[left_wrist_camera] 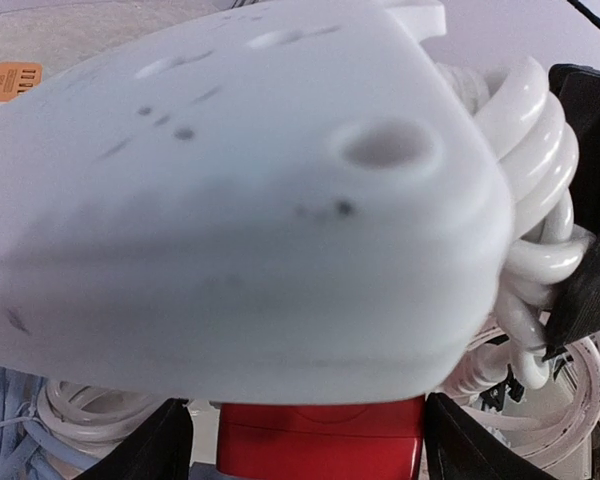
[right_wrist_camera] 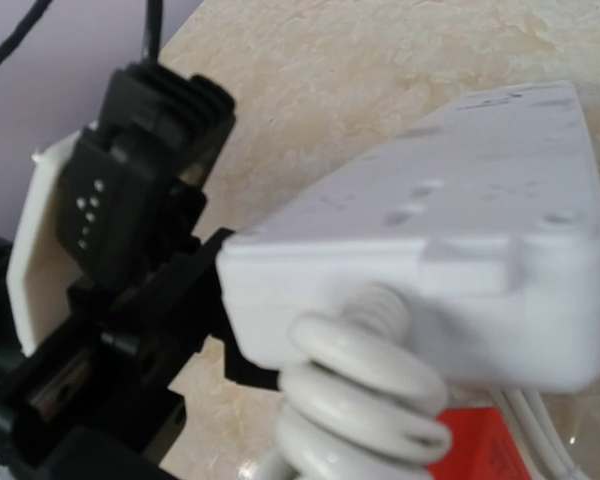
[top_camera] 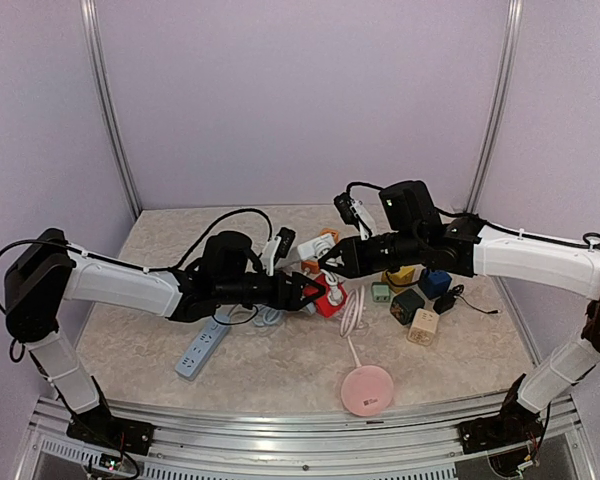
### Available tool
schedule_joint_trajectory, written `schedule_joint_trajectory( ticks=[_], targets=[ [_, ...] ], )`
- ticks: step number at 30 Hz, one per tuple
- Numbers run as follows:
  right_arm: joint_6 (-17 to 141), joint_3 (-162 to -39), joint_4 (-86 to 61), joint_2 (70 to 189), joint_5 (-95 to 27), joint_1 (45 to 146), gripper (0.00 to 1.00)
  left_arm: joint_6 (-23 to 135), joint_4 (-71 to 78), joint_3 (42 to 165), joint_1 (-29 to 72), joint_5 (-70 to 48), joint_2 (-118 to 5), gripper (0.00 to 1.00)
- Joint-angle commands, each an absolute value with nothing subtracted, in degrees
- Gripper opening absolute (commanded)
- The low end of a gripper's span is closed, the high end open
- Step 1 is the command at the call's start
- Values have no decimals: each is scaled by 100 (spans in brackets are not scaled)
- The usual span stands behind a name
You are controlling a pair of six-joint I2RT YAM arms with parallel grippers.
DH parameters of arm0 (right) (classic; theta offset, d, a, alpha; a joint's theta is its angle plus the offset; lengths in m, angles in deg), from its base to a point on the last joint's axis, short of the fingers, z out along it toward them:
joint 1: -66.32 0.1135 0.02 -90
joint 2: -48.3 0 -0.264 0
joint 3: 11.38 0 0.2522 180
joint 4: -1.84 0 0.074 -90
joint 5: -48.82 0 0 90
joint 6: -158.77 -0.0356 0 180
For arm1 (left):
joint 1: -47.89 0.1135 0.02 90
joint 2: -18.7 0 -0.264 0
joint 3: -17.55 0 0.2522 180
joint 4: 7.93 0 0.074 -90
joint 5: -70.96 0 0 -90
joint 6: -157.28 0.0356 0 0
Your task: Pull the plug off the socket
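Lilac walls (top_camera: 300, 90) around a beige marbled table (top_camera: 280, 380). One blue strip (top_camera: 202, 350), one white socket (left_wrist_camera: 240, 200), one pink disc (top_camera: 366, 390), five small cubes (top_camera: 423, 327), one red plug (left_wrist_camera: 320, 445). The plug sits under the socket, between the wide jaws of the left gripper (top_camera: 306, 293); whether they grip it I cannot tell. The right gripper (top_camera: 332, 262) is clenched beside the socket

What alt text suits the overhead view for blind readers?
The left robot arm and right robot arm meet mid-table at a white power strip and a red block. A pale blue power strip, pink round disc and coloured cube adapters lie nearby.
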State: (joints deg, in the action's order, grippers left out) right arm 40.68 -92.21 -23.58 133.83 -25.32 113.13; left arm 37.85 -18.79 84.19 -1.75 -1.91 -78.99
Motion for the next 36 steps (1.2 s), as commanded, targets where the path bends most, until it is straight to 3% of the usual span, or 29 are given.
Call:
schedule_joint_trajectory(
  ticks=[1, 11, 22, 27, 30, 32, 36],
  targets=[
    [4074, -9438, -1211, 13114, -2299, 11290, 0, 3766, -1842, 8532, -215, -196, -8068, 77],
    [4072, -9411, -1210, 13103, -2330, 11291, 0, 3723, -1736, 8563, -267, -223, -8148, 76],
    [4326, -9341, -1538, 13123, -2743, 11292, 1, 3731, -1687, 8631, -311, -202, -8041, 46],
    [4623, -9205, -2013, 13003, -3273, 11296, 47, 3592, -1614, 8615, -267, -80, -7867, 35],
    [4768, -9157, -2258, 12871, -3505, 11290, 69, 3435, -1579, 8590, -162, 96, -7775, 31],
    [4860, -9142, -2390, 12766, -3594, 11299, 76, 3311, -1563, 8593, -66, 321, -7757, 30],
    [4987, -9200, -2756, 12673, -3718, 11376, 75, 3084, -1528, 8613, 82, 555, -7734, 29]
  ],
)
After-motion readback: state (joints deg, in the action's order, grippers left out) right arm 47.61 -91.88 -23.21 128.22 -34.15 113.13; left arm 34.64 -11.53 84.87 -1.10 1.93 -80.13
